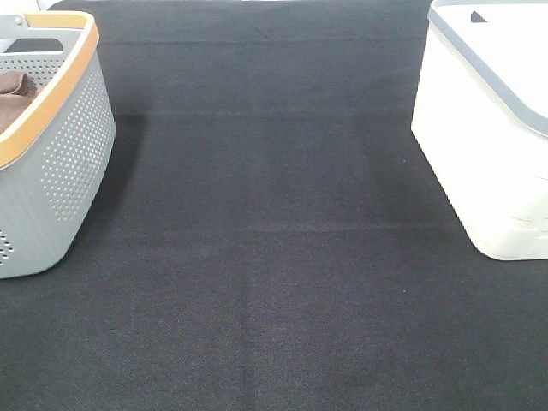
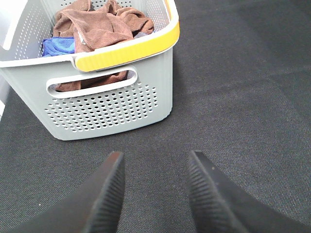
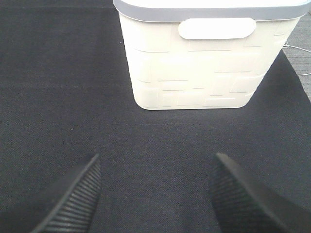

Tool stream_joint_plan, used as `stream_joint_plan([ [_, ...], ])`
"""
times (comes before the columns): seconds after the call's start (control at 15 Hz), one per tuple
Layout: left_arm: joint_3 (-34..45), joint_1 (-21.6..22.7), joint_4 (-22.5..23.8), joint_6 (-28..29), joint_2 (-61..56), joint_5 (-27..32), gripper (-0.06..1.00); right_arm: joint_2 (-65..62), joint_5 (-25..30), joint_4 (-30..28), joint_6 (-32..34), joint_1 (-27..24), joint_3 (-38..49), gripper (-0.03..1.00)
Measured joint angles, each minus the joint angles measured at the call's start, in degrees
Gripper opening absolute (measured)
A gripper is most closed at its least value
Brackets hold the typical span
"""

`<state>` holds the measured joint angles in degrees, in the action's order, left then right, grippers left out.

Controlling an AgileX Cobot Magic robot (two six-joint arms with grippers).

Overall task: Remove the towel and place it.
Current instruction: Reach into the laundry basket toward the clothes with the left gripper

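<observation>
Towel (image 2: 99,24) bunched in grey basket (image 2: 112,109) at left edge of desk (image 1: 274,274), partly hidden by rim; white bin (image 3: 194,68) cut off at right edge. Left gripper (image 2: 155,156), right gripper (image 3: 156,158) both open, empty.

Grey perforated plastic basket with a yellow-orange rim (image 1: 60,163) stands at the left edge of the black woven table mat (image 1: 274,257). White rectangular plastic bin with a grey rim (image 1: 479,145) stands at the right edge, well apart. Inside the basket lies the bunched reddish-brown microfibre towel (image 2: 104,24), with a crumpled blue cloth (image 2: 57,46) touching its side.
</observation>
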<state>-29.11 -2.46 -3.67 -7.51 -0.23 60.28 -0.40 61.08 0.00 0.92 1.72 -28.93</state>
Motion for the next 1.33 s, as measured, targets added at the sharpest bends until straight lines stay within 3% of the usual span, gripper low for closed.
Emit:
stream_joint_plan([
  [1.33, 0.0, 0.0, 0.0, 0.0, 0.0, 0.0, 0.41, 0.0, 0.0, 0.0, 0.0, 0.0, 0.0, 0.62],
])
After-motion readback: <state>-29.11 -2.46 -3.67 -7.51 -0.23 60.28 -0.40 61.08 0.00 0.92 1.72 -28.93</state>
